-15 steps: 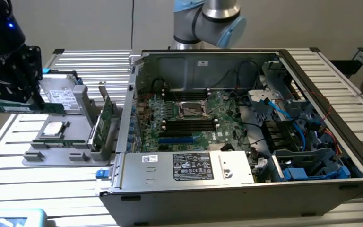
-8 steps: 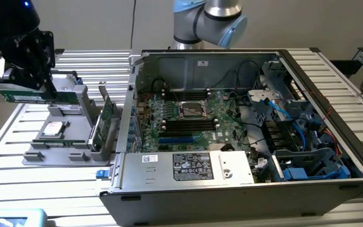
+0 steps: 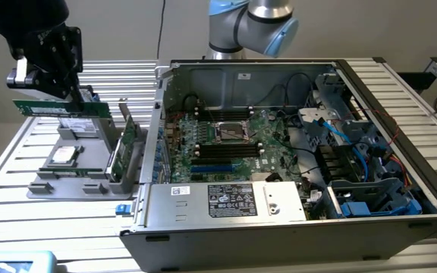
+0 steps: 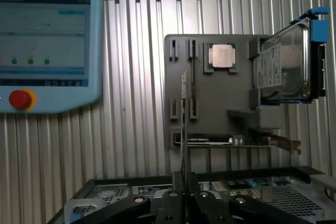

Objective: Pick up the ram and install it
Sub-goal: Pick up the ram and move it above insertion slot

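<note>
Our gripper (image 3: pixel 74 102) is clamped on the ram (image 3: pixel 44 107), hanging above the grey tray (image 3: pixel 52 187). Pinched on thin edges, it could twist, or clip the computer case wall (image 3: pixel 160 131).

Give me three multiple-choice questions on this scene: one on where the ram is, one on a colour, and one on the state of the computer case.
1. Where is the ram?
A. Seated in a motherboard slot
B. In the gripper, above the grey tray
C. Flat on the table slats

2. What colour is the carrier on the hard drive?
A. Blue
B. Orange
C. White

3. How does the computer case stand?
A. Side panel shut
B. Side open, motherboard showing
C. Upside down

Answers:
1 B, the gripper clamps the green stick in the air over the tray.
2 A, blue plastic runs along the drive's edge.
3 B, the board and its cables lie bare inside the case.
</note>
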Tool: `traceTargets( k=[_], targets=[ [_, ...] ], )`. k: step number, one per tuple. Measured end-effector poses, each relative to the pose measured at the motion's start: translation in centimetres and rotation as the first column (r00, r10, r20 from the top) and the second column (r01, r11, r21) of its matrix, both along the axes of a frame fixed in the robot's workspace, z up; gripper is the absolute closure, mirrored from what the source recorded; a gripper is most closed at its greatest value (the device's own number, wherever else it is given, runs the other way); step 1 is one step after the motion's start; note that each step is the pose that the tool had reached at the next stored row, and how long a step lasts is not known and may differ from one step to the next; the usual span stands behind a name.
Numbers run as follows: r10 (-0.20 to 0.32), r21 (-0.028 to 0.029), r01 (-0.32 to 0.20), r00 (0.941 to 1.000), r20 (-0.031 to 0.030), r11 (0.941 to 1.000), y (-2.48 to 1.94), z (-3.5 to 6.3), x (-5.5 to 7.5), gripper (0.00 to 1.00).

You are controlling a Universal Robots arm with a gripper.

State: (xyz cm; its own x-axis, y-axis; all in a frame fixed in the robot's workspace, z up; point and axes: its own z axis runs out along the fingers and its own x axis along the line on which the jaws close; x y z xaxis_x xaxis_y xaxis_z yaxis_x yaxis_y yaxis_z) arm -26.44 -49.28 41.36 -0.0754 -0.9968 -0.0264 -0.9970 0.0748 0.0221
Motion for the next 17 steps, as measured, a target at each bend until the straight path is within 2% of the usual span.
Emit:
traceTargets(
  k=[3, 7, 8, 13, 17],
  targets=[
    [0.001, 0.0001, -0.001, 1.0, -0.0033, 1.0, 0.0, 0.05, 1.2, 0.86],
    [0.0, -0.0001, 0.0, 0.9998, -0.0181, 1.0, 0.0, 0.05, 2.4, 0.86],
    [0.0, -0.0002, 0.0, 0.9998, -0.0201, 1.0, 0.0, 0.05, 2.8, 0.86],
    [0.0, -0.0037, 0.0, 0.9996, -0.0267, 1.0, 0.01, 0.11, 4.4, 0.86],
    [0.0, -0.0085, -0.001, 0.9996, -0.0278, 1.0, 0.01, 0.29, 5.8, 0.86]
  ],
)
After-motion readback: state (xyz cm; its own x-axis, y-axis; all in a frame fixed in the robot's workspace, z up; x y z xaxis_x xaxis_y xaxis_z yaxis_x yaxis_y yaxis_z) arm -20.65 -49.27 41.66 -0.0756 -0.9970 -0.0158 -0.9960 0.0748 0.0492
